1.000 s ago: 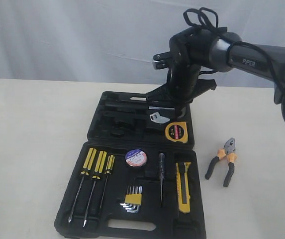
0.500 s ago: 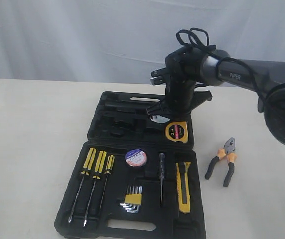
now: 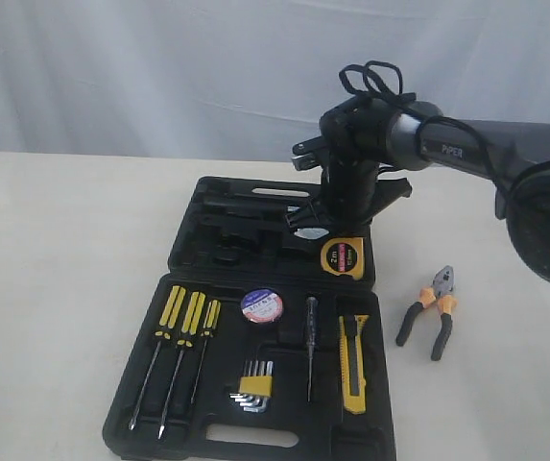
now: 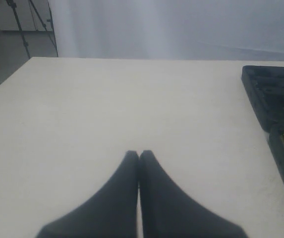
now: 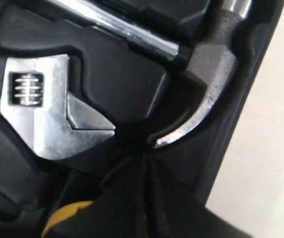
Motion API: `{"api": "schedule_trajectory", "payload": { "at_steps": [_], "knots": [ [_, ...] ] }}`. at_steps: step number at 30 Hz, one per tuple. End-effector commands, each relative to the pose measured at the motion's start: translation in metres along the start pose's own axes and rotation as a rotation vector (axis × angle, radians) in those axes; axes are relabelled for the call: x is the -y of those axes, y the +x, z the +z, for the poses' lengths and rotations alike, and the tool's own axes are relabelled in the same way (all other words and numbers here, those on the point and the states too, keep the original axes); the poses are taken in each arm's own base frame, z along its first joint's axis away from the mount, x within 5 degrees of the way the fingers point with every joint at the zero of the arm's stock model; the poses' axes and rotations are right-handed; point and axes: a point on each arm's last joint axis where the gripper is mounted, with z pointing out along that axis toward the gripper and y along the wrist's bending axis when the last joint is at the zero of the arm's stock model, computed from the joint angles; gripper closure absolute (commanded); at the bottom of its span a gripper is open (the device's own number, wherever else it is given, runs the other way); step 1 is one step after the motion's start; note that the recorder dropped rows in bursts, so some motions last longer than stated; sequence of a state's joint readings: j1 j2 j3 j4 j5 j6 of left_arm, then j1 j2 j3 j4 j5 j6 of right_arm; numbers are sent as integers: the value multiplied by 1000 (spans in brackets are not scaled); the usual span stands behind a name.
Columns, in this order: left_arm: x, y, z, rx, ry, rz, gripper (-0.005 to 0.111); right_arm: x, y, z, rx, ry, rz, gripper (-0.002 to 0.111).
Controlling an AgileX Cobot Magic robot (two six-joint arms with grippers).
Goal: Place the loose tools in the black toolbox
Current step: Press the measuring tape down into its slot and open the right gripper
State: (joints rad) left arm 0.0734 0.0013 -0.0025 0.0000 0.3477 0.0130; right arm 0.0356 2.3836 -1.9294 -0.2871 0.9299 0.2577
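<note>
The black toolbox (image 3: pixel 207 235) lies open, both halves flat. The round yellow tape measure (image 3: pixel 342 256) sits in the far half's right corner. In the near half lie the tape roll (image 3: pixel 261 305) and the yellow-and-black utility knife (image 3: pixel 353 363). The orange-and-black pliers (image 3: pixel 428 309) lie on the table to the right of the box. My right gripper (image 3: pixel 321 215) hovers low over the far half just behind the tape measure; in the right wrist view the right gripper (image 5: pixel 144 161) is shut and empty, with the tape measure (image 5: pixel 65 215) beside it. My left gripper (image 4: pixel 139 153) is shut over bare table.
Three yellow-handled screwdrivers (image 3: pixel 183 331), a hex key set (image 3: pixel 253 389) and a thin tester screwdriver (image 3: pixel 310 346) fill the near half. A steel wrench (image 5: pixel 52 114) and a hammer head (image 5: pixel 206 94) sit in the far half. A white curtain hangs behind the table.
My right arm has moved lower above the far half. The tape measure and the other tools have stayed put. The left gripper shows no earlier view.
</note>
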Motion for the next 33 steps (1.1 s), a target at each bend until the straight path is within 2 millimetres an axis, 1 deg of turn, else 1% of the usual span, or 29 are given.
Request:
{"api": "schedule_trajectory", "payload": {
  "at_steps": [1,10,15,17,21,23,24,25,27,28,30,33],
  "knots": [
    [0,0,0,4,5,-5,107,-1,2,-2,-12,-10,-3,109],
    [0,0,0,4,5,-5,107,6,-5,-34,39,-4,7,109],
    [0,0,0,4,5,-5,107,10,-1,-48,-7,-4,-5,109],
    [0,0,0,4,5,-5,107,8,3,-48,-48,-28,-15,109],
    [0,0,0,4,5,-5,107,2,5,-48,-72,-88,-12,109],
    [0,0,0,4,5,-5,107,2,6,-42,-76,-79,-20,109],
    [0,0,0,4,5,-5,107,2,7,-33,-86,-55,-30,109],
    [0,0,0,4,5,-5,107,1,8,-27,-90,-46,-38,109],
    [0,0,0,4,5,-5,107,-3,12,-7,-121,-44,-50,109],
    [0,0,0,4,5,-5,107,-4,13,-2,-128,-44,-56,109],
    [0,0,0,4,5,-5,107,-6,14,6,-129,-46,-58,109],
    [0,0,0,4,5,-5,107,-7,14,6,-123,-51,-55,109]
  ]
}}
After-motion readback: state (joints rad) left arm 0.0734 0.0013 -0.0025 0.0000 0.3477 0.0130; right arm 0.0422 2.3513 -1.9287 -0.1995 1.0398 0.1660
